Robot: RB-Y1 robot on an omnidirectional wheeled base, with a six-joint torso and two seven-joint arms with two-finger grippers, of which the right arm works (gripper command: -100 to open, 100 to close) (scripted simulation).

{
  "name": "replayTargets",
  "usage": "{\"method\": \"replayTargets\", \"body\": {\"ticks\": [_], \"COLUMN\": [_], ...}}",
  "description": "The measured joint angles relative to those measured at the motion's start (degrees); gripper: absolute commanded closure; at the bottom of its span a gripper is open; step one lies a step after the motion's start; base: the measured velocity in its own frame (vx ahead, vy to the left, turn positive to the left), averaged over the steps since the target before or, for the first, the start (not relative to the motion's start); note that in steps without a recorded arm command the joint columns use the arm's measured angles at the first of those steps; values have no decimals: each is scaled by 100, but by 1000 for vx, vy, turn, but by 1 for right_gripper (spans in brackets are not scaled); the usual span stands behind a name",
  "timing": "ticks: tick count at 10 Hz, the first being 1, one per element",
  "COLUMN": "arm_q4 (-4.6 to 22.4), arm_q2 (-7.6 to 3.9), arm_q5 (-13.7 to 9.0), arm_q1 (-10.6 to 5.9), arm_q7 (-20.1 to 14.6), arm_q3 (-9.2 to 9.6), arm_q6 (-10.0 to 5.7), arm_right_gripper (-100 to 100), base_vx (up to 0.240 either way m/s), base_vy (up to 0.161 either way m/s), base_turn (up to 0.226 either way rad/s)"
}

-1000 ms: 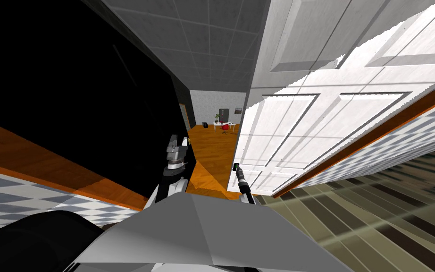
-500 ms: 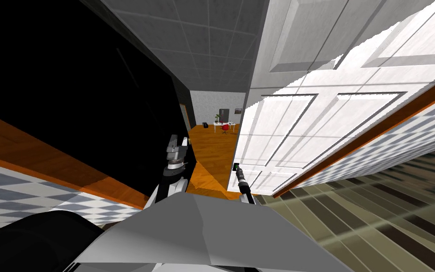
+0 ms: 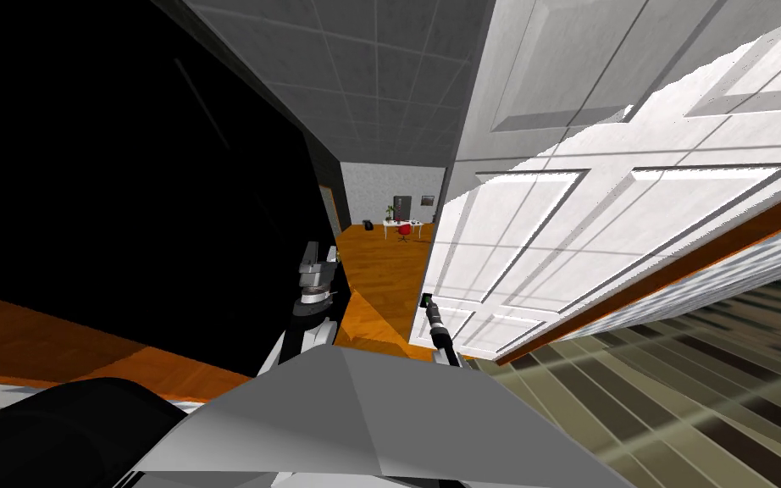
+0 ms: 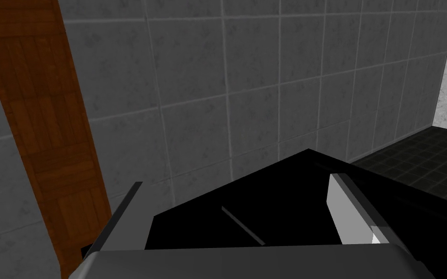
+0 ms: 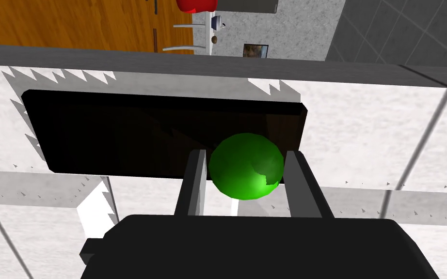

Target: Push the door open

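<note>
White panelled door (image 3: 550, 229) stands partly open, directly ahead of the right end effector (image 5: 245, 160), whose fingers clamp the round green knob (image 5: 246, 167) on its black plate (image 5: 120, 131). More swing looks needed. The left end effector (image 4: 237, 198) hangs spread-fingered beside the gap. Beyond both, orange wood floor (image 3: 380, 271) runs to a far white tabletop (image 3: 403, 224), and nothing seems to block the swing.

Door (image 3: 550, 237): rendered white, panels edged in grey.
Knob (image 5: 246, 166): glossy green, set on a black plate (image 5: 120, 135).
Floor (image 3: 380, 280): laid in orange wood parquet.
Ceiling (image 3: 355, 76): gridded in grey tiles.
</note>
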Motion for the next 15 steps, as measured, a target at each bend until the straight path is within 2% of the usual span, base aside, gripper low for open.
{"method": "replayTargets", "body": {"ticks": [2,3,4,5,6,7,8,9,12,15], "arm_q4": [-141,-321,-165,-151,-18,-52,39,-68,-115,-177], "arm_q2": [-1,-44,-59,-65,-85,-88,-141,-153,-143,-58], "arm_q5": [-36,-56,-85,-114,-150,-180,-235,-274,-300,-335], "arm_q1": [59,135,30,39,-35,9,-51,9,15,28], "arm_q7": [52,49,65,92,113,148,172,198,182,158], "arm_q3": [-73,-103,-159,-212,-276,-340,-444,-520,-528,-537], "arm_q6": [65,182,112,79,37,25,7,57,95,138], "arm_right_gripper": [100,100,100,100,100,100,100,-100,-100,-100], "base_vx": [200,129,147,167,153,171,197,-53,-214,-226], "base_vy": [74,33,20,52,75,82,74,85,68,84], "base_turn": [-61,-25,-49,-59,-87,-123,-87,-70,-40,-52]}}
